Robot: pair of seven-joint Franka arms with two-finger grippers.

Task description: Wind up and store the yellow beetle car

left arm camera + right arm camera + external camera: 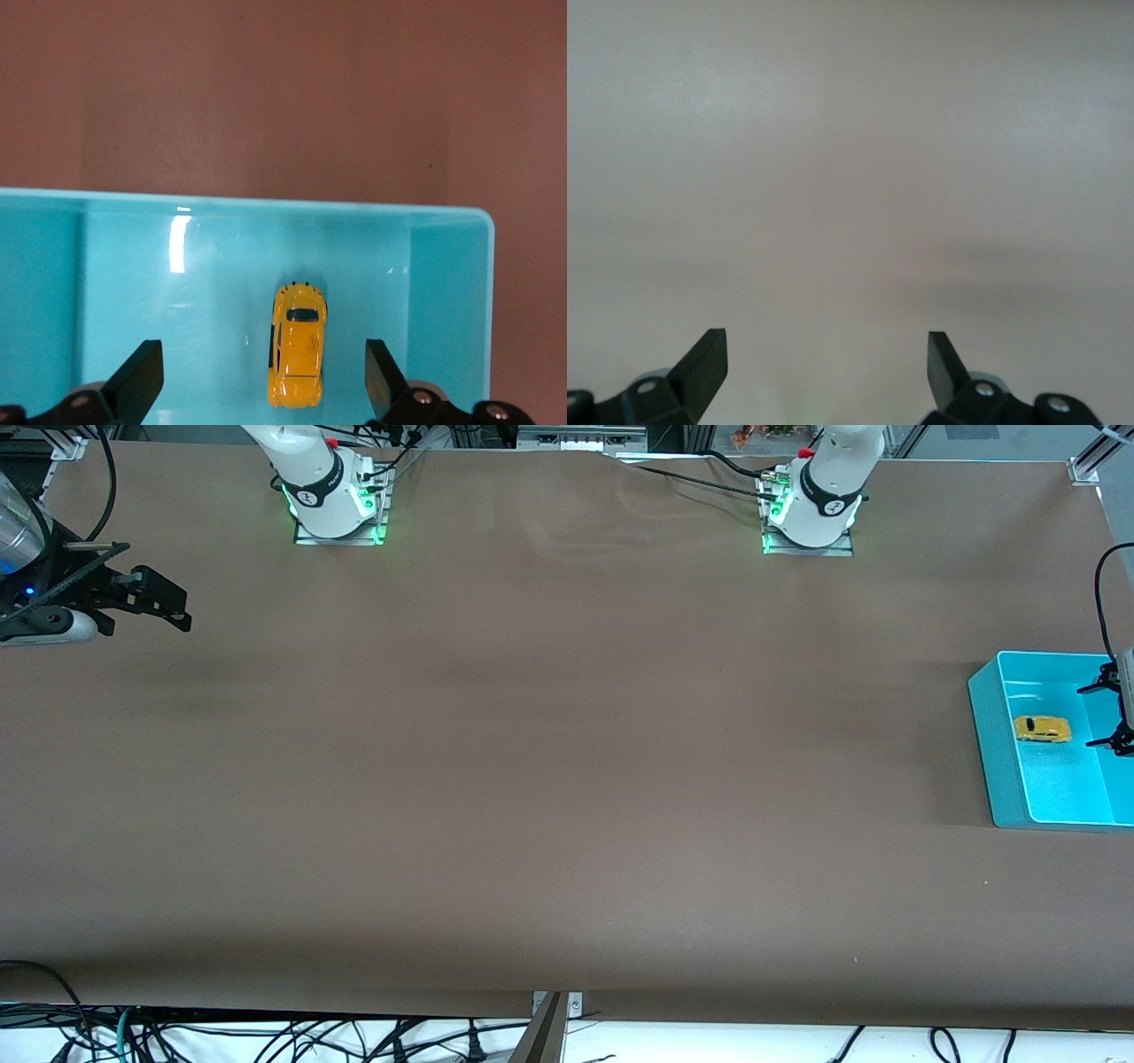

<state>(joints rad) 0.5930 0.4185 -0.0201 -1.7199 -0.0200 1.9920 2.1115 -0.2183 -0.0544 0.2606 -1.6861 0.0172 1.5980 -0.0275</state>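
Note:
The yellow beetle car [1042,729] lies on the floor of a turquoise bin [992,717] at the left arm's end of the table. In the left wrist view the car [298,343] sits on its wheels between my spread fingers, untouched, inside the bin [124,266]. My left gripper [1106,713] is open and hangs over the bin, above the car [263,367]. My right gripper [164,598] is open and empty, waiting over the table at the right arm's end; its wrist view shows only bare table under the gripper [827,359].
The brown table [549,779] stretches between the two arm bases [337,500] [811,514]. Cables hang below the table's edge nearest the front camera. The bin stands close to the table's end edge.

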